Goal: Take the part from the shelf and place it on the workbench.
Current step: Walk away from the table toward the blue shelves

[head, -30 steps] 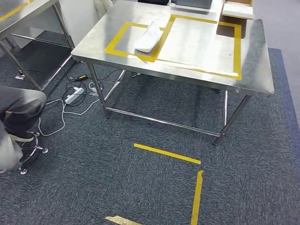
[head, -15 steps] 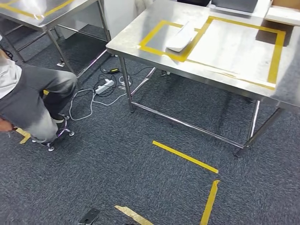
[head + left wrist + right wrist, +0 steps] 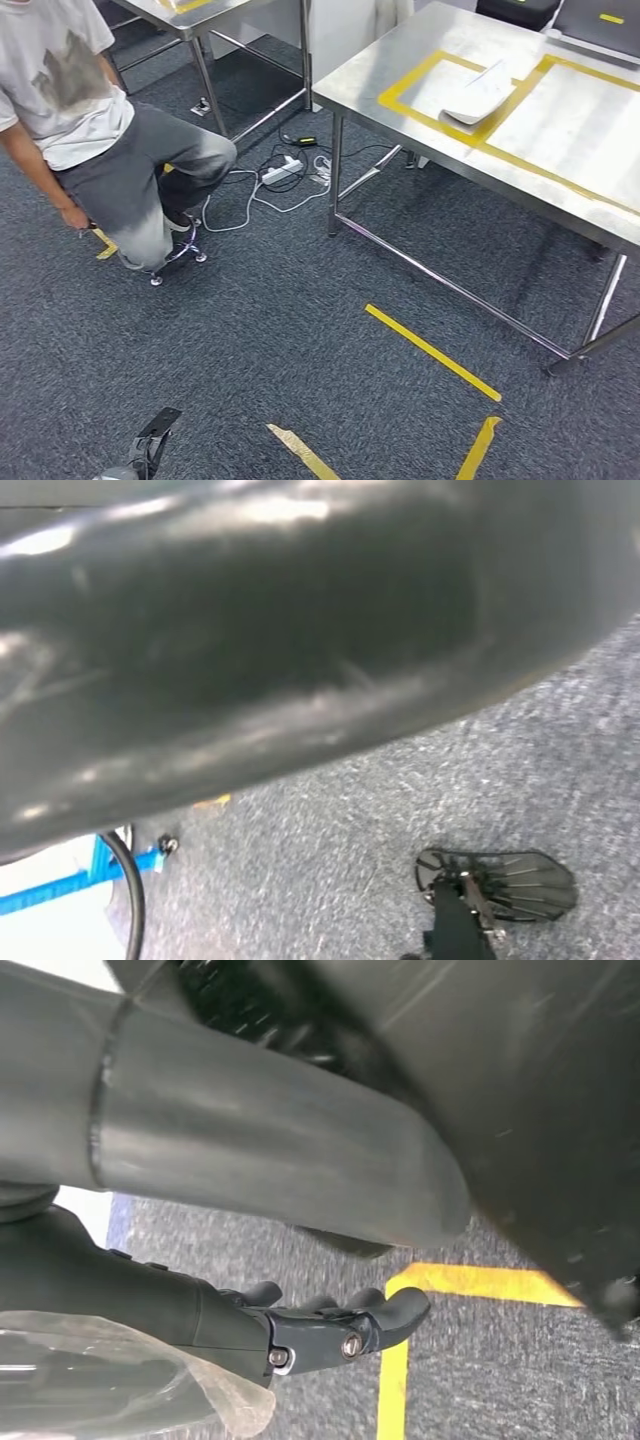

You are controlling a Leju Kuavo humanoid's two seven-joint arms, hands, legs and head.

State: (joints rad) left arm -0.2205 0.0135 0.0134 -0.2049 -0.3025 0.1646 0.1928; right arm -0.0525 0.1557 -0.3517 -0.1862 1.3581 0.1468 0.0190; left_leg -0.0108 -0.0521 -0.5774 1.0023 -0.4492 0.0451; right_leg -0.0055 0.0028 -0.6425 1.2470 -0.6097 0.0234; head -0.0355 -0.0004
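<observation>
Swinging leftward since a second ago, the head view has slid the steel workbench [image 3: 392, 85] toward the right edge and brought a seated person [image 3: 90, 110] fully in on the left; it is the camera that turned, not the furniture.

Nearest, on the dark speckled carpet [image 3: 249, 330], lie three yellow tape strips [image 3: 432, 352], flat and matte. At the bottom edge the left hand [image 3: 151, 448] shows as a dark blurred shape, and I cannot tell how its fingers lie. The right hand [image 3: 340, 1325] hangs beside the robot's body, its dark fingers stretched out and a little apart, with crinkled clear plastic [image 3: 113, 1380] against its wrist side (whether the fingers grip it, I cannot tell).

Further off, one white power strip [image 3: 284, 171] lies among looping cables under the workbench's near left corner. On the brushed metal top, two yellow tape rectangles [image 3: 423, 75] share one side. One part [image 3: 478, 93], white, flat and elongated, lies inside the smaller left rectangle, beside that shared tape line. A second steel table [image 3: 196, 8] stands beyond the person.
</observation>
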